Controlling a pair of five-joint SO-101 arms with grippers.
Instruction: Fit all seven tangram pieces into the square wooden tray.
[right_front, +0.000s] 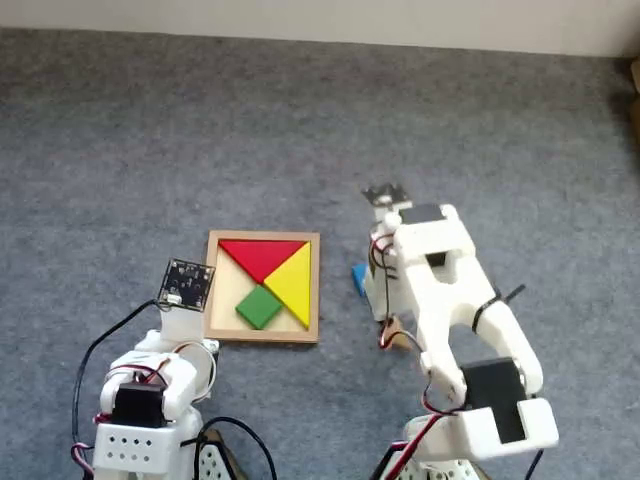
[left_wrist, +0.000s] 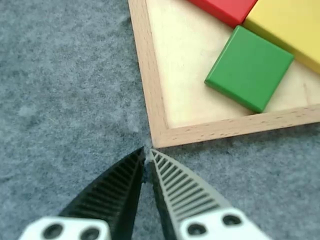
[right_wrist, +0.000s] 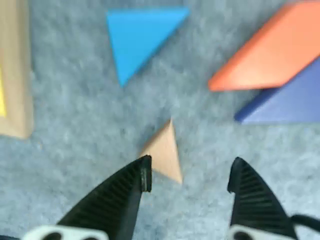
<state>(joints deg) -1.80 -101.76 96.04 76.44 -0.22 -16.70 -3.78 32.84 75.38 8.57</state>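
Observation:
The square wooden tray (right_front: 313, 290) lies mid-table and holds a red triangle (right_front: 260, 255), a yellow triangle (right_front: 290, 283) and a green square (right_front: 259, 307). My left gripper (left_wrist: 146, 155) is shut and empty, its tips on the carpet just off a corner of the tray (left_wrist: 150, 100), near the green square (left_wrist: 249, 67). My right gripper (right_wrist: 191, 175) is open low over the carpet. A small tan triangle (right_wrist: 164, 150) lies just ahead of one finger (right_wrist: 142, 175). Beyond it lie a light blue triangle (right_wrist: 140, 35), an orange parallelogram (right_wrist: 272, 50) and a dark blue piece (right_wrist: 290, 102).
Grey carpet covers the table. In the high view the right arm (right_front: 450, 300) stands over the loose pieces to the right of the tray, with a light blue piece (right_front: 358, 278) showing beside it. The tray's edge (right_wrist: 15, 75) is close to the loose pieces.

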